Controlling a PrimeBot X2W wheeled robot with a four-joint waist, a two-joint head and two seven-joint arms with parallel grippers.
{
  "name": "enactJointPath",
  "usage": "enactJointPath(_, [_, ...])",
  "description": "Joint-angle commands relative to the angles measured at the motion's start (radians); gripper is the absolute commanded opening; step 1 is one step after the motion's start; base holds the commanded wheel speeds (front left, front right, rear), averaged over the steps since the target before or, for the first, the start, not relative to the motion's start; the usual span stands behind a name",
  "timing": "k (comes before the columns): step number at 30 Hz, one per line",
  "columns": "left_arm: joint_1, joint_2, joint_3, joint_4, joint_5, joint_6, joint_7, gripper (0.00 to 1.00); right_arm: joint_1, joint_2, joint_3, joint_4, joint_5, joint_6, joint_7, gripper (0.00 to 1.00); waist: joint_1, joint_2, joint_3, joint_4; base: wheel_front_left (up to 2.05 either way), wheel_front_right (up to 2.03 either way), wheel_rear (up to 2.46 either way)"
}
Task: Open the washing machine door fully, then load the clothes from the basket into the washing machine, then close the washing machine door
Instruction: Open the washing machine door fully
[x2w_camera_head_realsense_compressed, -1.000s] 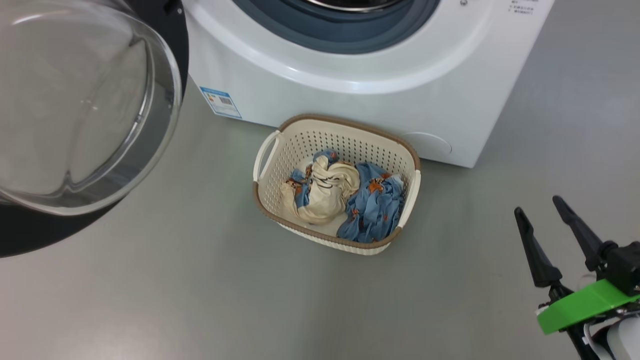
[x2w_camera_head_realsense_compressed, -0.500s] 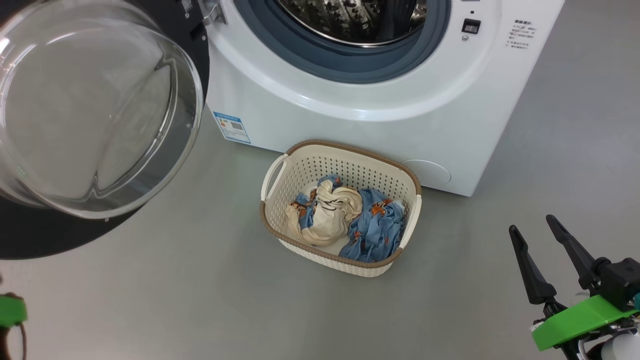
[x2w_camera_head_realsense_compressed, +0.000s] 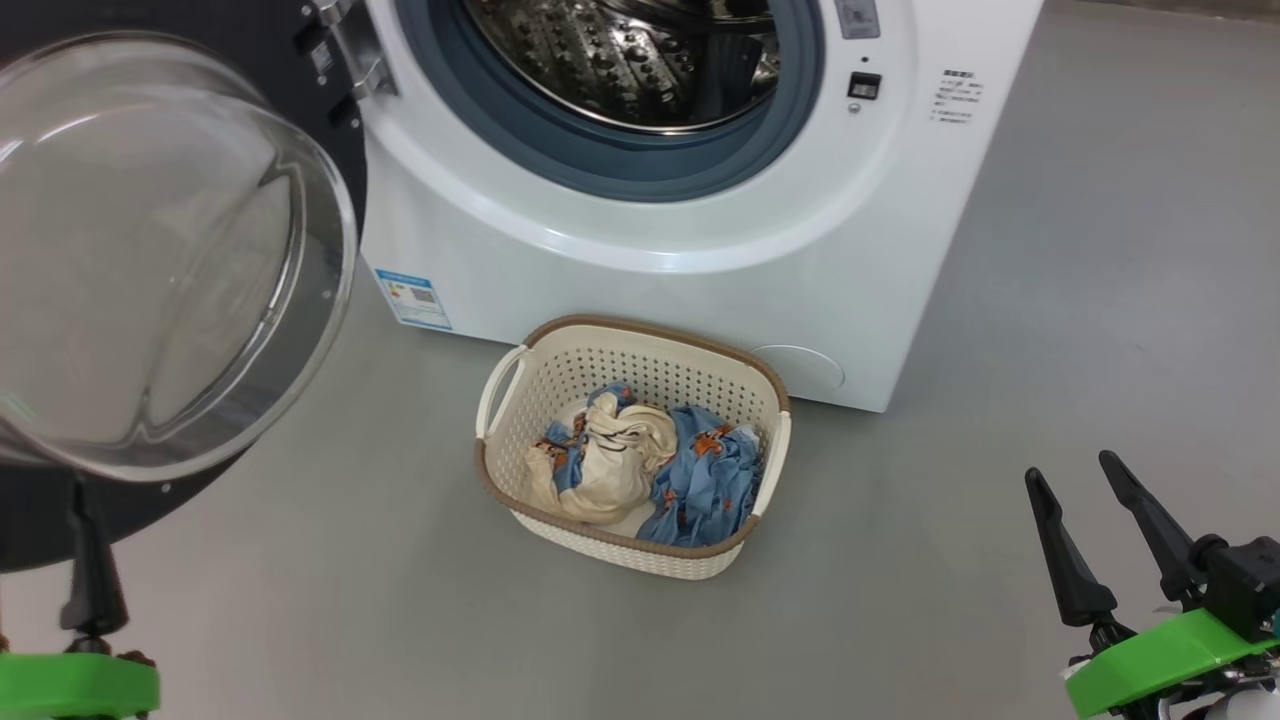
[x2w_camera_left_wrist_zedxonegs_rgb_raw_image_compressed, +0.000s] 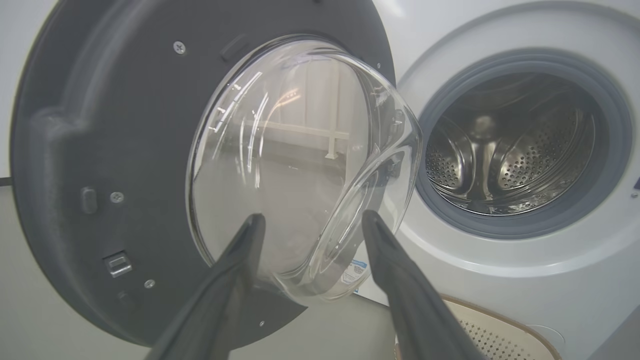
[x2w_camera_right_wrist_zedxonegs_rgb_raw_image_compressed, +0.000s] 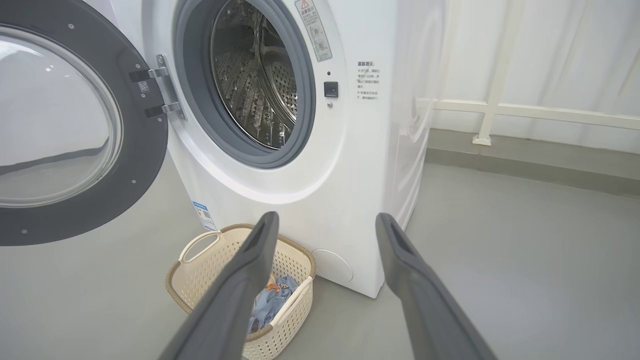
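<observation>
Clothes (x2w_camera_head_realsense_compressed: 640, 470) are lying bunched in the basket (x2w_camera_head_realsense_compressed: 650, 378), cream piece tangled w/ blue ones; none loaded yet. Basket is sitting on floor (x2w_camera_head_realsense_compressed: 900, 600) just in front of washing machine (x2w_camera_head_realsense_compressed: 650, 280), below its opening. Door (x2w_camera_left_wrist_zedxonegs_rgb_raw_image_compressed: 90, 125) is being left swung wide on robot-left side of machine, drum (x2w_camera_head_realsense_compressed: 600, 50) exposed.

L gripper (x2w_camera_left_wrist_zedxonegs_rgb_raw_image_compressed: 311, 217) is being held w/ fingers spread, nothing betw. them, close by door's glass bowl (x2w_camera_left_wrist_zedxonegs_rgb_raw_image_compressed: 300, 150); contact can't be told. R gripper (x2w_camera_head_realsense_compressed: 1068, 468) is likewise spread & empty, well off machine's robot-right front corner.

Risks being noted (judged):
- Bowl or door edge could be clipped by L arm when heading for basket, so door could be swung back over opening.
- Tangled pile: whole lump, or light basket w/ it, could be dragged up by one pinch.
- Fingertip could be caught in basket perforations.
- Trailing cloth left over rubber ring (x2w_camera_head_realsense_compressed: 620, 165) would be blocking door at closing.
</observation>
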Motion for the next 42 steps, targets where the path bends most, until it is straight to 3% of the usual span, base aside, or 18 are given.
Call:
enactJointPath(1, [-0.003, 0.038, 0.025, -0.031, -0.001, 0.001, -0.006, 1.0, 0.014, -0.015, 0.009, -0.024, 0.004, 0.006, -0.012, 1.0, 0.0, 0.0, -0.008, -0.02, 0.0, 0.0, 0.0])
enactJointPath(15, [0.067, 0.04, -0.14, -0.11, -0.051, 0.001, -0.006, 1.0, 0.024, -0.001, -0.003, -0.031, -0.002, 0.006, -0.012, 1.0, 0.0, 0.0, -0.017, -0.162, 0.0, 0.0, 0.0])
enactJointPath(28, [0.084, 0.041, -0.194, -0.155, -0.078, 0.001, -0.006, 1.0, 0.027, 0.001, -0.011, -0.035, 0.0, 0.006, -0.012, 1.0, 0.0, 0.0, -0.018, -0.277, 0.0, 0.0, 0.0])
enactJointPath(42, [0.115, 0.025, -0.201, -0.182, -0.071, 0.001, -0.006, 1.0, 0.029, 0.01, -0.018, -0.037, 0.001, 0.006, -0.012, 1.0, 0.0, 0.0, -0.028, -0.327, 0.0, 0.0, 0.0])
